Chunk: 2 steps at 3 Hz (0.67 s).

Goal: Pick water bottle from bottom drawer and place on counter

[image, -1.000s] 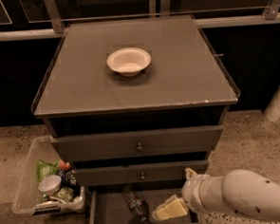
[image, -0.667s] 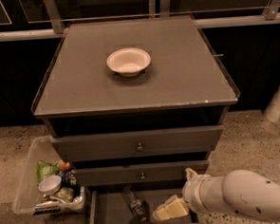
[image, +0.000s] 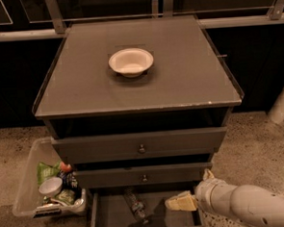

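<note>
The water bottle (image: 135,204) is a small clear crinkled bottle with a dark band. It lies on the flat grey floor of the bottom drawer (image: 110,218), which is pulled out at the foot of the cabinet. My gripper (image: 179,203) reaches in from the lower right on a white arm. It hovers over the drawer's right half, a little to the right of the bottle and apart from it. The counter (image: 177,65) is the grey square cabinet top, with a white bowl (image: 131,62) near its middle.
Two wider knob-fronted drawers (image: 141,145) sit above the bottom one, slightly open. A clear plastic bin (image: 35,187) of packets and a cup stands on the speckled floor to the left of the cabinet. A white post (image: 283,99) rises at the right.
</note>
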Tool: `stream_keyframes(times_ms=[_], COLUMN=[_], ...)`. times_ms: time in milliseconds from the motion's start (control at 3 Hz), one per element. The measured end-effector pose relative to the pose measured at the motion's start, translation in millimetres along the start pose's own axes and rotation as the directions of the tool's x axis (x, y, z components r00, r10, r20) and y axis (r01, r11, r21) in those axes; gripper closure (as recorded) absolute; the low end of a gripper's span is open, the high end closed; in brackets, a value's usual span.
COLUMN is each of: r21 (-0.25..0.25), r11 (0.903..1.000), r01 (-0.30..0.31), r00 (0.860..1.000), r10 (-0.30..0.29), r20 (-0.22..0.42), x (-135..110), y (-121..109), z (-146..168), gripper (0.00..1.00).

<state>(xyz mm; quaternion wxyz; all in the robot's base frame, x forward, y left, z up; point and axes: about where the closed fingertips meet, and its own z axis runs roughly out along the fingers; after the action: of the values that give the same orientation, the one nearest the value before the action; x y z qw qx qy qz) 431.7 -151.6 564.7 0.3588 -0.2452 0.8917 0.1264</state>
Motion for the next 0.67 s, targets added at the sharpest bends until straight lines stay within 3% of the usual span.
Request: stream_keyframes(times_ms=[333,667], r21=[0.117,0.178], r11=[0.99,0.9731], r01=[-0.078,-0.147], r00=[0.995,0.985], r10=[0.071,0.128], r20=[0.064,0.112], x=[8,18], y=[-44,-73], z=[22,43], gripper=[0.0,0.0])
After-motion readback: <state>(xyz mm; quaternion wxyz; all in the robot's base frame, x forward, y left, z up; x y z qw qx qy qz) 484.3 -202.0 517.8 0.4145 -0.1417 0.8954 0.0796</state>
